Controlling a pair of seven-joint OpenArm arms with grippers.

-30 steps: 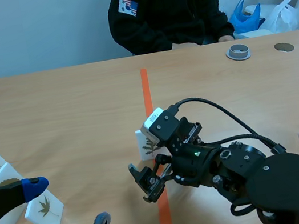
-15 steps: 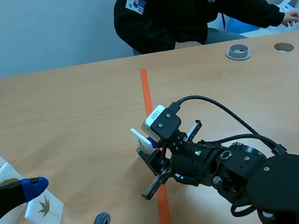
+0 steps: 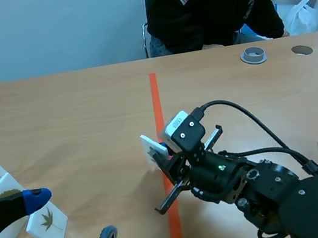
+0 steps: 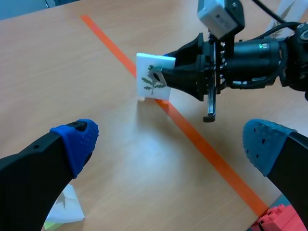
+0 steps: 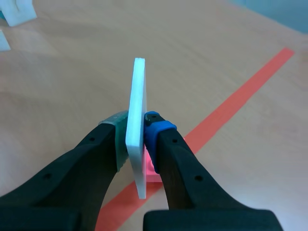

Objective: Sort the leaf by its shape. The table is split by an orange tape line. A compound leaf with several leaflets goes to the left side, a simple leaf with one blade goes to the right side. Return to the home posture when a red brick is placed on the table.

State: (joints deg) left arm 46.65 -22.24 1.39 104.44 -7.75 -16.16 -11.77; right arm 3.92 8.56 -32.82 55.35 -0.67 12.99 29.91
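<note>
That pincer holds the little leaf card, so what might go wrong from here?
The right pincer grips the card by its pads only, so it may twist or slip. The card is right at the tape line; released early, it might straddle it. On the left side other cards stand and might get knocked.

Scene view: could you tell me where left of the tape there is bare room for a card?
Bare wood lies between the tape line and the left-edge leaf cards; it is crowded around those cards and the left end effector.
</note>
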